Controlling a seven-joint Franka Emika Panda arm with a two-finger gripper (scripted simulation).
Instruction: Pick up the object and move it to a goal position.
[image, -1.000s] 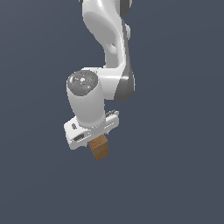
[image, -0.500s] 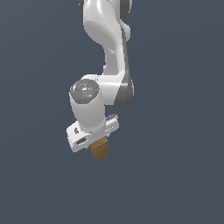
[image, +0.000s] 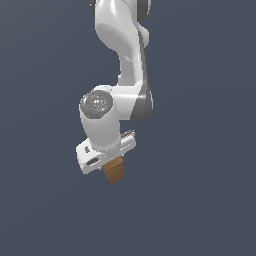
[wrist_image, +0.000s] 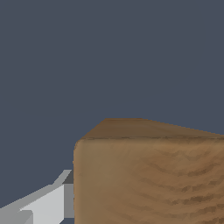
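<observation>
Beneath the white pincer (image: 113, 165), the clamped block (image: 115, 171) protrudes downward.

The exterior view looks steeply down from farther off; the wrist view sits close against the block (wrist_image: 148, 179), which both views share.

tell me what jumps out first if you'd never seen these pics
The white robot arm reaches down the middle of the exterior view against a plain dark blue-grey background. A small tan-brown wooden block pokes out below the gripper, still resting on the floor. In the wrist view the block's grained face fills the near corner, beside one grey finger.
</observation>
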